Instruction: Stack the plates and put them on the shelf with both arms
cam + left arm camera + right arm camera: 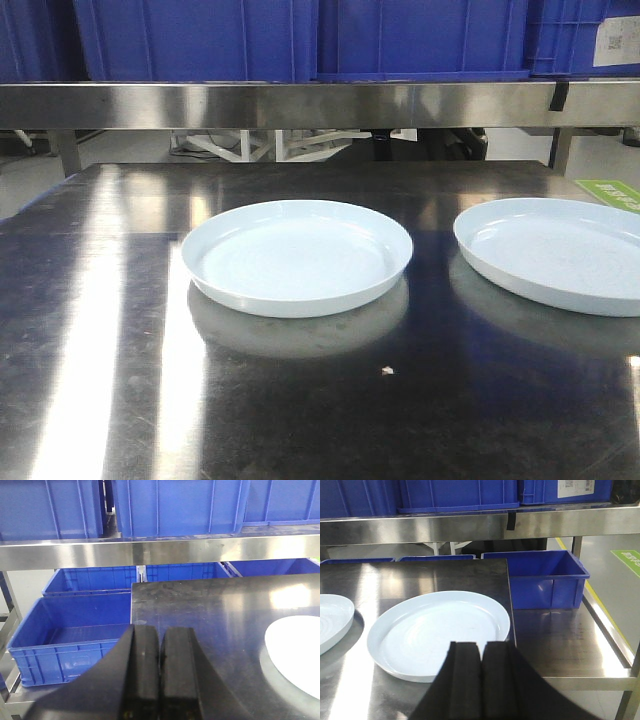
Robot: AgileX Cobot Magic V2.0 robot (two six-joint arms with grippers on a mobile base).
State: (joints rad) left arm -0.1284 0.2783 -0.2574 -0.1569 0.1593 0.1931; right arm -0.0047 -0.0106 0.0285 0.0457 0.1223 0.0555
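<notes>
Lying flat on the bench [100,350], the left plate [297,255] is sitting near the middle and the right plate [555,250] toward the right edge, well apart and not yet stacked, so each arm is facing 1 of the 2. The left end effector [160,680] and right end effector [481,680] are hovering with fingers pressed together, gripping nothing. The shelf [300,103] above is carrying blue crates [200,40], so stacking is probably coming first.
</notes>
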